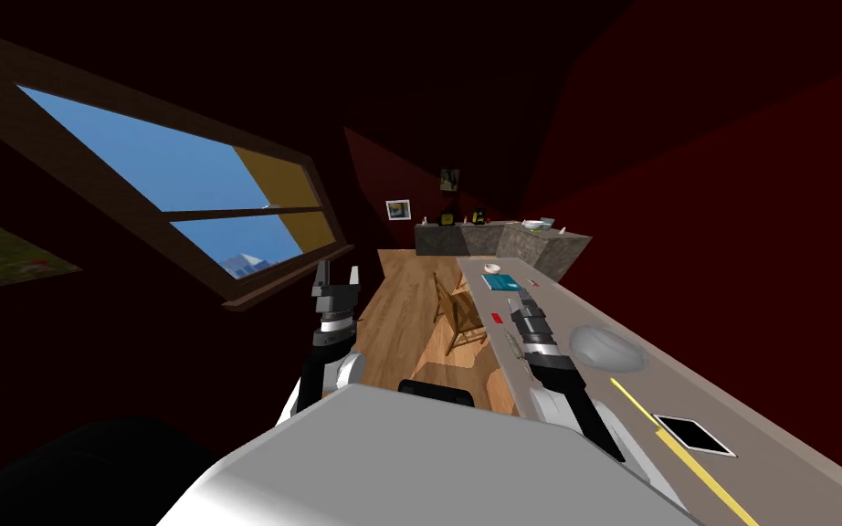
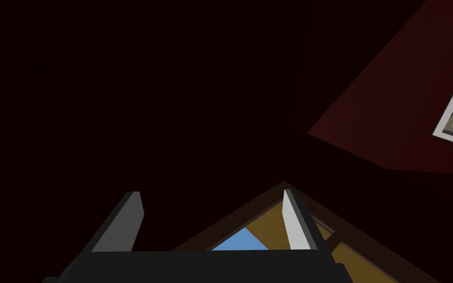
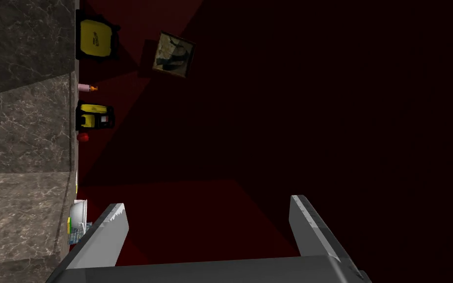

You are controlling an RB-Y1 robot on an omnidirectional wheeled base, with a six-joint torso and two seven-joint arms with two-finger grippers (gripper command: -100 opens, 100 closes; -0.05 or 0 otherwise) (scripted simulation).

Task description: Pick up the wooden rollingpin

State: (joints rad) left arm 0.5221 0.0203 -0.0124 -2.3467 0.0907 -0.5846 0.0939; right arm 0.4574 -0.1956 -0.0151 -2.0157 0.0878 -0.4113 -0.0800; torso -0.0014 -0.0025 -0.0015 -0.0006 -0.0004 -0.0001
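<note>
Both arms up w/ fingers spread, nothing held. The rolling pin can't be told apart among the items on the counter.

Nearest on the long grey-brown counter (image 1: 775, 429): a flat black rectangle w/ white border (image 1: 695, 436), w/ a thin yellow strip (image 1: 675, 447) just beside it, then a pale grey dome-shaped thing (image 1: 606, 349). The right gripper (image 3: 208, 200) hovers over the counter's floor-side edge, fingers well apart and empty, near a small red item (image 1: 497, 318). Beyond it are a flat teal rectangle (image 1: 501, 282) and a small white round thing (image 1: 492, 268). The left gripper (image 1: 337, 272) is raised over the wood floor (image 1: 401, 320), fingers parted, empty. A wooden chair (image 1: 460, 315) stands btwn the arms, by the counter. Far end: dark marble counter (image 3: 24, 123) w/ two yellow-and-black appliances (image 3: 94, 42), a small pink bottle (image 3: 85, 88) and a white bowl (image 3: 78, 216).
</note>
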